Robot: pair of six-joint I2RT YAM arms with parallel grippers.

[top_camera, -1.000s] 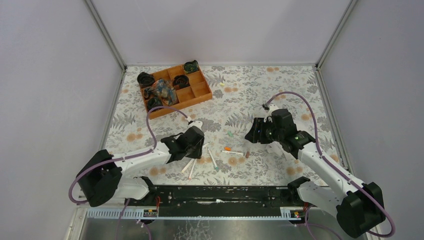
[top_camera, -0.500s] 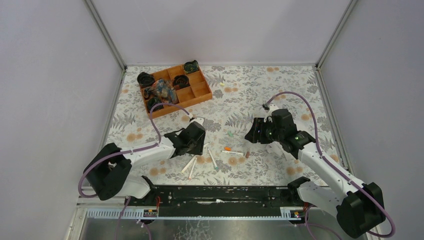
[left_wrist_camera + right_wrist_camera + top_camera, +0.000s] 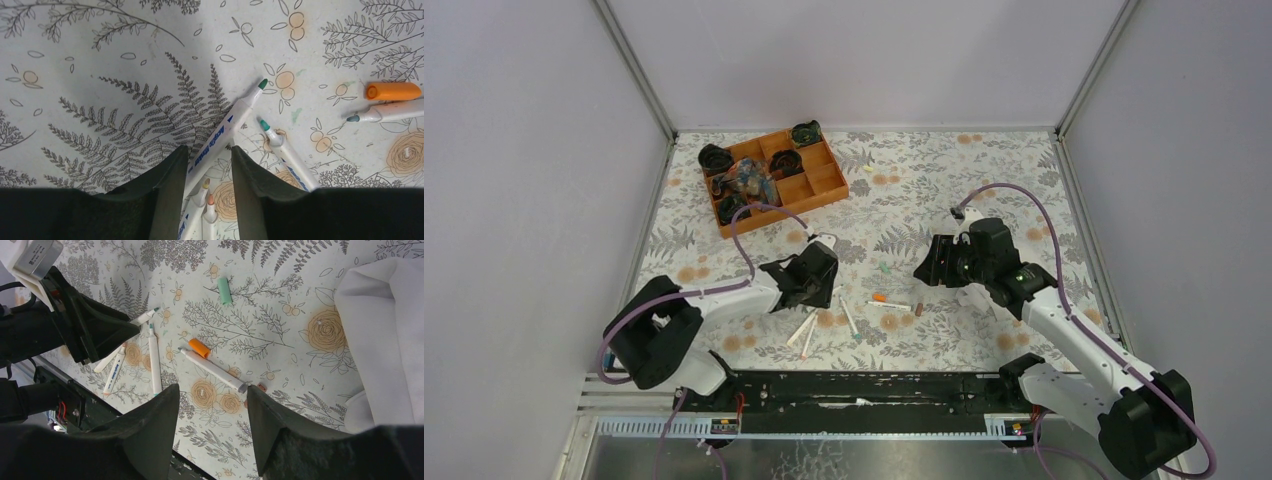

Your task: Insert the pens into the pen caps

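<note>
Several white pens [image 3: 804, 328] lie fanned on the flowered cloth at the near centre. My left gripper [image 3: 207, 152] is low and open, its fingers either side of a green-tipped pen [image 3: 239, 111]; yellow- and orange-tipped pens [image 3: 204, 189] lie under it. A teal-tipped pen [image 3: 286, 152] lies just to the right. An orange cap [image 3: 393, 91] sits beside another pen [image 3: 387, 111]. My right gripper [image 3: 212, 405] is open and empty above a pen [image 3: 212, 371], with the orange cap [image 3: 199, 347], a green cap [image 3: 224, 290] and a brown cap [image 3: 261, 387] nearby.
An orange compartment tray [image 3: 826, 190] with dark objects stands at the back left. White crumpled cloth [image 3: 380, 315] lies under the right arm. A black rail [image 3: 854, 385] runs along the near edge. Grey walls enclose the table.
My left arm has moved its gripper slightly forward and down over the fanned pens. The right arm has not moved.
</note>
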